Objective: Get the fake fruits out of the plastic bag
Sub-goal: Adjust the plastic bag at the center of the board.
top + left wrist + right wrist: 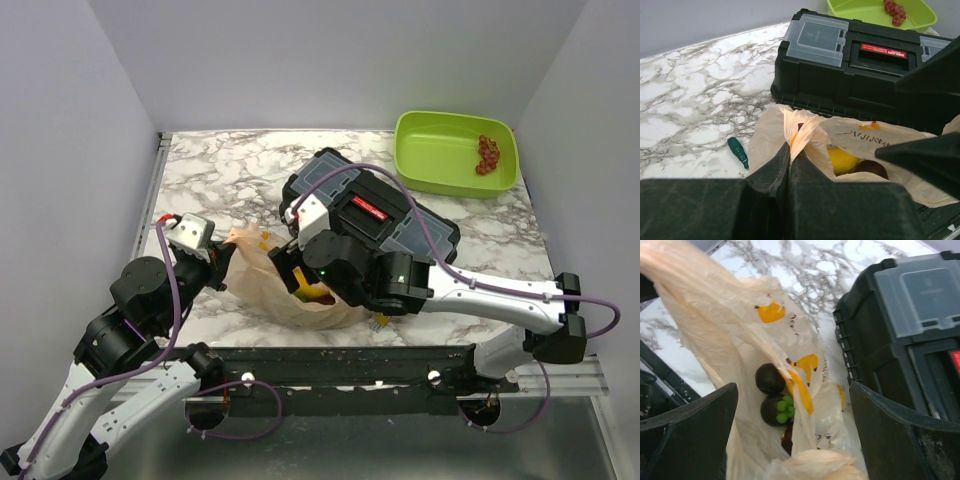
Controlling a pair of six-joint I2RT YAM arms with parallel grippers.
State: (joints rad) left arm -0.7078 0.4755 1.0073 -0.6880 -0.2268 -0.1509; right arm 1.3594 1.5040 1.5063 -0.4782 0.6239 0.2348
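Left claw (790, 167) pinches plastic bag (769, 136) — fruits (770, 378) inside.

The plastic bag (740, 340) is gaped beneath the spread right end effector (795, 435), and the dark fruits (770, 378) are left exposed from above. The toolbox (370, 210) is set just beside its far side. Its left rim is pinched by the left end effector (790, 167).

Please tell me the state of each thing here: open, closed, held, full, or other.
bag: mouth open, edge pinched up
fruits: inside the bag
left gripper: shut on the bag's edge
right gripper: open, at the bag's mouth
toolbox: lid closed
tray: upright, holds only grapes
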